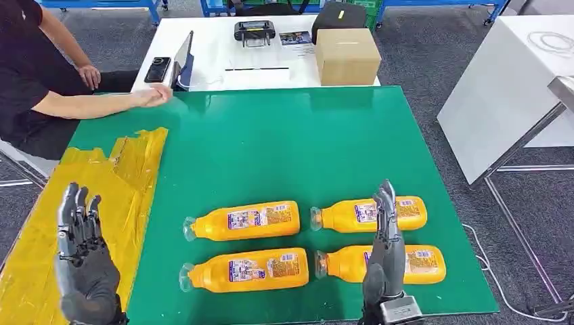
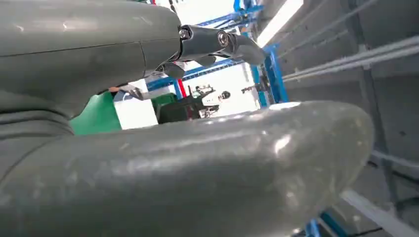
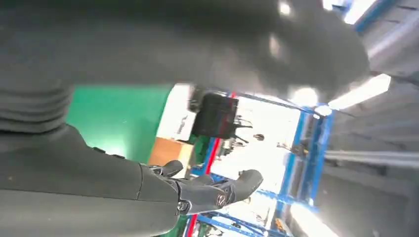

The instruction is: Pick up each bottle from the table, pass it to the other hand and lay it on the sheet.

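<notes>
Two robot hands stand raised at the near edge of the green table (image 1: 284, 135), both empty. The left hand (image 1: 81, 261) is over the yellow sheet (image 1: 128, 196), palm toward the middle of the table, fingers straight, upright and slightly apart. The right hand (image 1: 384, 244) is seen edge-on, fingers extended upward and apart, in front of the two right-hand bottles without gripping either.

Four orange bottles lie on their sides on the table, caps toward the sheet, in two rows: near-left bottle (image 1: 247, 269), near-right bottle (image 1: 345, 264), far-left bottle (image 1: 245, 221), far-right bottle (image 1: 352, 214). Each carries a printed label; its text is too small to read.

Farther off, a person's hand (image 1: 150, 97) rests at the table's far edge. On the white table (image 1: 210, 61) beyond stands a cardboard box (image 1: 346, 56).
</notes>
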Motion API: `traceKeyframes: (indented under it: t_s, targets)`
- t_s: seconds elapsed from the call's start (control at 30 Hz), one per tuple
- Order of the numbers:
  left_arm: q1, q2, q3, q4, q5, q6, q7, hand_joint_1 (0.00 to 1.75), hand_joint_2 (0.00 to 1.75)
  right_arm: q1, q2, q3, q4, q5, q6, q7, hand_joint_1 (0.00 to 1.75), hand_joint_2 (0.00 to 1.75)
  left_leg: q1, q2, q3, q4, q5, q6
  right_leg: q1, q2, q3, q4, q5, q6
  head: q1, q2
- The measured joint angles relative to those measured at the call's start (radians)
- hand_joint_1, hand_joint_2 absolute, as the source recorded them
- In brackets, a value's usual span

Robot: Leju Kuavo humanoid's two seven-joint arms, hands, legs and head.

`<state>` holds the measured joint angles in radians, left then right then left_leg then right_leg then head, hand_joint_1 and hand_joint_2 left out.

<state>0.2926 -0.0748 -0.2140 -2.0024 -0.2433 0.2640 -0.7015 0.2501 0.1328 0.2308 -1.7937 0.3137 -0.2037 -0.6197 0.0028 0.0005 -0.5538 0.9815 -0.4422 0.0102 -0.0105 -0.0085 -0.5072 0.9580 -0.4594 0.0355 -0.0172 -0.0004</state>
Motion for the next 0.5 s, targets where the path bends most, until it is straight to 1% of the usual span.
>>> traceKeyframes:
  t_s: [0.13,0.3,0.4,0.5]
  targets:
    - [0.0,-0.02,0.009,0.058,-0.023,-0.038,0.0,0.0,0.0,0.006,-0.021,0.023,0.009,0.136,0.001,0.084,0.0,1.75,0.0,0.0,0.0,0.0,0.0,0.0,0.0,0.0,0.0,0.0,0.0,0.0,0.0,0.0]
    - [-0.019,-0.043,0.039,0.105,0.023,-0.112,0.0,0.0,0.0,-0.019,-0.065,0.106,0.04,0.327,0.004,0.21,0.0,1.75,0.0,0.0,0.0,0.0,0.0,0.0,0.0,0.0,0.0,0.0,0.0,0.0,0.0,0.0]
    - [-0.03,-0.056,0.055,0.125,0.032,-0.158,0.0,0.0,0.0,-0.051,-0.095,0.169,0.074,0.394,0.026,0.27,0.0,1.75,0.0,0.0,0.0,0.0,0.0,0.0,0.0,0.0,0.0,0.0,0.0,0.0,0.0,0.0]
    - [-0.04,-0.066,0.064,0.142,0.035,-0.18,0.0,0.0,0.0,-0.077,-0.11,0.218,0.109,0.414,0.04,0.294,0.0,1.75,0.0,0.0,0.0,0.0,0.0,0.0,0.0,0.0,0.0,0.0,0.0,0.0,0.0,0.0]
